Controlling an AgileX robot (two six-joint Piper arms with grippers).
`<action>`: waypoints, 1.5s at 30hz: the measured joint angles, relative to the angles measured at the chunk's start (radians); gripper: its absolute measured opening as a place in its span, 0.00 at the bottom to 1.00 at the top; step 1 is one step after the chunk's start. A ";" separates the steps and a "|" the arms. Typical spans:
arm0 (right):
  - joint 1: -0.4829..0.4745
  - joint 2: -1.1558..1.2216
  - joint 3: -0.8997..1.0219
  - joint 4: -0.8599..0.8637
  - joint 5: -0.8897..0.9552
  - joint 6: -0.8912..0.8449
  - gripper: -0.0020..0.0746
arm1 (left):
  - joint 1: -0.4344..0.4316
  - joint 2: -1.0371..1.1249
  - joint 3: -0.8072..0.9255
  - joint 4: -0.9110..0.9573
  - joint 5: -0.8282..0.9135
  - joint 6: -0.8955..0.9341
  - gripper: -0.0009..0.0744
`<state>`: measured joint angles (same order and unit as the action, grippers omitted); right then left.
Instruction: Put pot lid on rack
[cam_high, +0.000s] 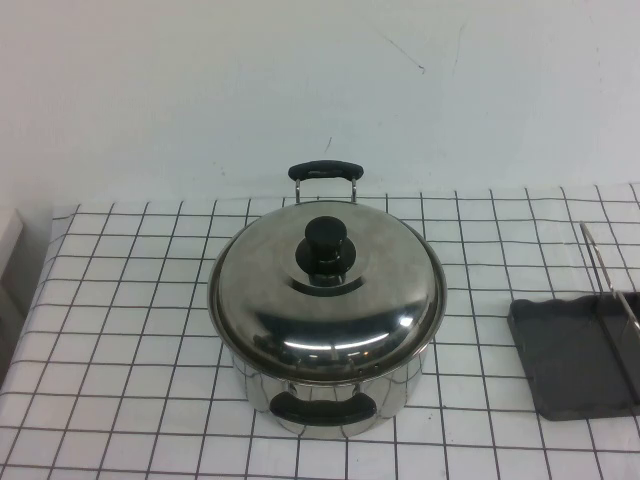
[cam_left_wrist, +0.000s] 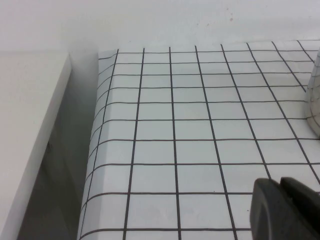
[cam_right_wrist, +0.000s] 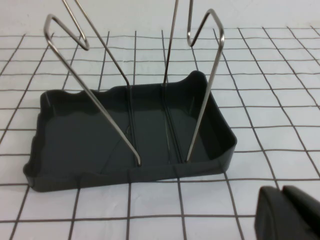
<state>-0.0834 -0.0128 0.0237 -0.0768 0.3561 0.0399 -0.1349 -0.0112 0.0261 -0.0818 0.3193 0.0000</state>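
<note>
The shiny steel pot lid with a black knob sits on the steel pot at the table's middle. The rack, a dark grey tray with thin wire prongs, stands at the right edge of the high view; it fills the right wrist view. My left gripper is shut and empty over the table's left part, with the pot's side at that view's edge. My right gripper is shut and empty just short of the rack. Neither gripper shows in the high view.
A black-gridded white cloth covers the table. A white wall stands behind it. A pale surface lies beyond the table's left edge, with a gap between.
</note>
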 joint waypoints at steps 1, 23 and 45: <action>0.000 0.000 0.000 0.000 0.000 0.000 0.02 | 0.000 0.000 0.000 0.000 0.000 0.000 0.01; 0.000 0.000 0.000 0.000 0.000 0.000 0.02 | 0.000 0.000 0.002 -0.168 -0.044 0.000 0.01; 0.000 0.000 0.000 0.000 0.000 0.000 0.02 | 0.000 0.003 -0.034 -0.773 -0.066 0.098 0.01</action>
<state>-0.0834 -0.0128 0.0237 -0.0768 0.3561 0.0399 -0.1349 -0.0085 -0.0077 -0.8543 0.2533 0.0981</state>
